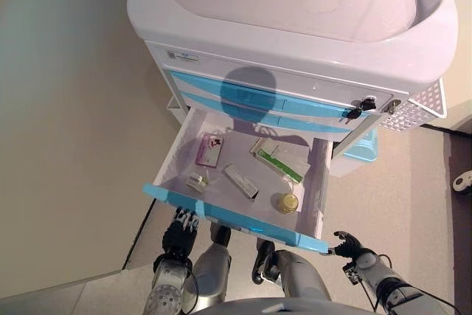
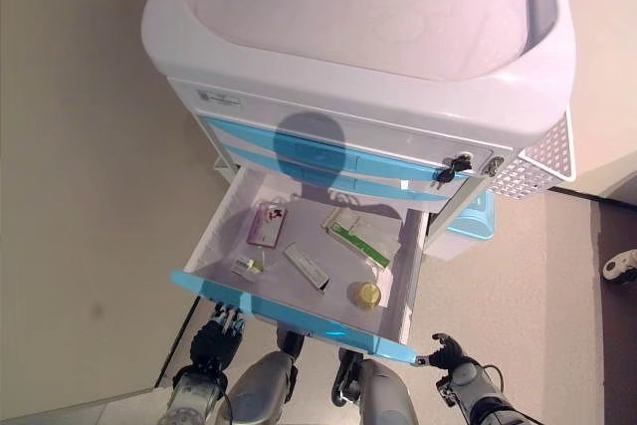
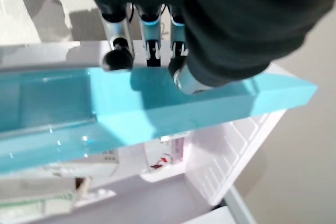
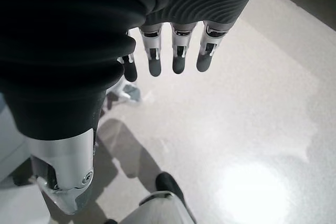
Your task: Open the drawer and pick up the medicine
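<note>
The drawer (image 1: 240, 225) of the medical cart (image 1: 295, 27) stands pulled out; opening is judged complete, and no medicine has been picked up yet. Inside lie a green-striped medicine box (image 1: 279, 158), a long white box (image 1: 240, 181), a pink packet (image 1: 209, 149), a small vial (image 1: 196, 181) and a yellow-capped jar (image 1: 287, 202). The left hand (image 1: 180, 232) is hooked over the drawer's blue front; the right hand (image 1: 348, 244) hangs beside the drawer's right corner, fingers loosely extended, empty.
</note>
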{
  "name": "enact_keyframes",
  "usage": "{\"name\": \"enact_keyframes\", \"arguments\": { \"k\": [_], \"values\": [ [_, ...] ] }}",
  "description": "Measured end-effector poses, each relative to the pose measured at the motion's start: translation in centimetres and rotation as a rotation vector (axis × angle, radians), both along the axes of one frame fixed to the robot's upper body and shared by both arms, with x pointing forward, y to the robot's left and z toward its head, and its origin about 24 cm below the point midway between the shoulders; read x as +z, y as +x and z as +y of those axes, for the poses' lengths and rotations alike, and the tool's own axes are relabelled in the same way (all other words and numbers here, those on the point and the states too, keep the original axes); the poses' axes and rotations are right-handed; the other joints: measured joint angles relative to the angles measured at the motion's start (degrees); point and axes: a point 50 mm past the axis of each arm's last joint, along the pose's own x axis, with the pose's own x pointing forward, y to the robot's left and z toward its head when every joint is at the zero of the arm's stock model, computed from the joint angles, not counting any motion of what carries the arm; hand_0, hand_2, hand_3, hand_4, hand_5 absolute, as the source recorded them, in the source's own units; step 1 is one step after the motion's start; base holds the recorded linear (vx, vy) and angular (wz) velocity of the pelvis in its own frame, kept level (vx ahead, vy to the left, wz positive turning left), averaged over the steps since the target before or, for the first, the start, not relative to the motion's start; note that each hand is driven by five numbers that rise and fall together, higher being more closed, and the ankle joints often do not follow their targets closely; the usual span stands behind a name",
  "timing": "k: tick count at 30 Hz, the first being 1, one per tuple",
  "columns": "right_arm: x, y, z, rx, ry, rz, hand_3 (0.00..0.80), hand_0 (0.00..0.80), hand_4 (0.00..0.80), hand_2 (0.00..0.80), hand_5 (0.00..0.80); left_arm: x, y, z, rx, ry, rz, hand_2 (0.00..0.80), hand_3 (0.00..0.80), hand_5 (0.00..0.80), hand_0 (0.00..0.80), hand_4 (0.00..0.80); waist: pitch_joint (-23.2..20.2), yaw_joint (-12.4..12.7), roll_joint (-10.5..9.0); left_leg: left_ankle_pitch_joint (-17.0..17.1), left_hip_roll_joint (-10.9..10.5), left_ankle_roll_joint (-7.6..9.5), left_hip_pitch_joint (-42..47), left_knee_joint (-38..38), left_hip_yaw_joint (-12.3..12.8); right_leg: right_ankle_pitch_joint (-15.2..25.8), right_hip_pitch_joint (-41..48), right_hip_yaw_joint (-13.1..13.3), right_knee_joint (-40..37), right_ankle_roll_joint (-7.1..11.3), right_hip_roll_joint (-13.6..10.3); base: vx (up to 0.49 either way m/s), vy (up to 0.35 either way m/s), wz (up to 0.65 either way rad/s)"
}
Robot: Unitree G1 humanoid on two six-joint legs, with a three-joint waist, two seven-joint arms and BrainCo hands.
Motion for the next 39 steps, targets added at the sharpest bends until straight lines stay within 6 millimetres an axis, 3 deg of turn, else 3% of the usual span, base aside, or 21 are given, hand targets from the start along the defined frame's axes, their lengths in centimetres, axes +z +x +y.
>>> {"name": "enact_keyframes", "arguments": {
  "k": [6, 7, 8, 9, 12, 15, 25, 29, 32, 36, 39],
  "values": [
    [-0.1, -0.8, -0.6, -0.017, -0.010, 0.017, 0.000, 0.000, 0.000, 0.000, 0.000, -1.5, -1.4, 1.6, -0.063, 0.110, 0.091, 0.800, 0.800, 0.800, 0.800, 0.800, -1.49, -0.23, 1.02, 0.05, 0.27, 0.09, -0.02, -1.21, 0.17, 0.66, -0.04, 0.53, -1.66, 0.43, 0.64, 0.015, 0.038, -0.05],
    [-0.3, -1.4, -0.8, -0.022, -0.012, 0.031, 0.000, 0.000, 0.000, 0.000, 0.000, -1.9, -1.7, 2.8, -0.043, 0.145, 0.121, 0.242, 0.242, 0.242, 0.242, 0.242, -2.30, -0.44, 0.98, 0.06, 0.36, 0.10, 0.04, -1.65, 0.28, 1.00, 0.02, 0.72, -2.40, 0.39, 0.80, 0.041, 0.057, -0.05],
    [-0.3, -1.4, -0.8, -0.022, -0.013, 0.030, 0.000, 0.000, 0.000, 0.000, 0.000, -2.0, -1.9, 3.4, -0.026, 0.159, 0.132, 0.242, 0.242, 0.242, 0.242, 0.242, -2.60, -0.30, 1.20, 0.09, 0.43, 0.13, 0.05, -1.79, 0.29, 1.13, 0.13, 0.72, -2.69, 0.45, 0.93, 0.053, 0.073, -0.06],
    [-0.3, -1.6, -1.0, -0.029, -0.016, 0.035, 0.000, 0.000, 0.000, 0.000, 0.000, -2.3, -1.9, 4.8, 0.021, 0.189, 0.150, 0.000, 0.000, 0.000, 0.000, 0.000, -2.93, -0.36, 1.26, 0.18, 0.48, 0.26, 0.28, -2.14, 0.58, 1.46, 0.37, 0.89, -3.10, 0.53, 0.99, 0.045, 0.065, -0.10],
    [-0.2, -1.4, -1.2, -0.043, -0.014, 0.027, 0.000, 0.000, 0.000, 0.000, 0.000, -2.8, -2.8, 8.6, 0.065, 0.312, 0.241, 0.000, 0.000, 0.000, 0.000, 0.000, -4.21, -0.68, 1.07, 0.49, 0.51, 0.68, 1.62, -3.74, 1.76, 2.03, 1.02, 2.17, -4.27, 1.14, 1.04, 0.043, 0.063, -0.17],
    [0.0, -0.9, -1.1, -0.045, -0.011, 0.009, 0.000, 0.000, 0.000, 0.000, 0.000, -3.4, -3.6, 10.2, 0.015, 0.424, 0.336, 0.000, 0.000, 0.000, 0.000, 0.000, -4.60, -1.49, 0.47, 0.59, 0.53, 1.29, 2.87, -4.44, 3.21, 2.69, 1.78, 3.73, -5.21, 1.83, 1.00, 0.041, 0.053, -0.19],
    [-0.4, -1.8, -1.0, -0.075, 0.005, 0.033, 0.000, 0.000, 0.000, 0.000, 0.000, -6.4, -7.3, 11.1, -0.179, 0.556, 0.642, 0.000, 0.000, 0.000, 0.000, 0.000, -5.81, -3.49, -1.84, 1.13, 0.12, 3.33, 4.06, -6.52, 5.65, 5.24, 3.35, 6.15, -9.81, 3.81, 0.88, 0.032, 0.041, -0.12],
    [-0.4, -1.8, -1.1, -0.092, 0.011, 0.026, 0.000, 0.000, 0.000, 0.000, 0.000, -7.7, -9.7, 11.3, -0.365, 0.632, 0.827, 0.000, 0.000, 0.000, 0.000, 0.000, -5.83, -4.10, -1.93, 1.38, 0.41, 3.86, 4.04, -7.73, 7.32, 7.00, 3.20, 7.58, -12.41, 4.15, 1.29, 0.005, 0.022, -0.18],
    [-0.1, -1.2, -1.2, -0.114, 0.009, -0.004, 0.000, 0.000, 0.000, 0.000, 0.000, -7.7, -10.5, 11.6, -0.468, 0.695, 0.890, 0.000, 0.000, 0.000, 0.000, 0.000, -5.55, -3.95, -2.11, 1.48, 0.65, 4.01, 3.68, -8.08, 8.63, 7.89, 2.55, 8.73, -13.26, 4.30, 1.58, -0.011, 0.020, -0.28],
    [0.8, -0.3, -2.3, -0.162, 0.009, -0.069, 0.000, 0.000, 0.000, 0.000, 0.000, -7.6, -10.0, 11.9, -0.560, 0.779, 0.899, 0.000, 0.000, 0.000, 0.000, 0.000, -4.79, -4.76, -2.27, 1.59, 0.72, 4.20, 2.63, -8.22, 9.60, 9.26, 1.52, 10.13, -14.51, 4.36, 1.95, -0.029, 0.029, -0.17],
    [3.5, 2.6, -3.4, -0.146, 0.006, -0.236, 0.000, 0.000, 0.000, 0.000, 0.000, -7.6, -9.7, 11.6, -0.636, 0.830, 0.903, 0.000, 0.000, 0.000, 0.000, 0.000, -3.77, -4.84, -2.58, 1.59, 0.90, 4.54, 1.73, -8.46, 11.91, 10.39, -0.13, 12.23, -14.93, 4.59, 2.20, -0.027, 0.021, -0.46]
  ]
}}
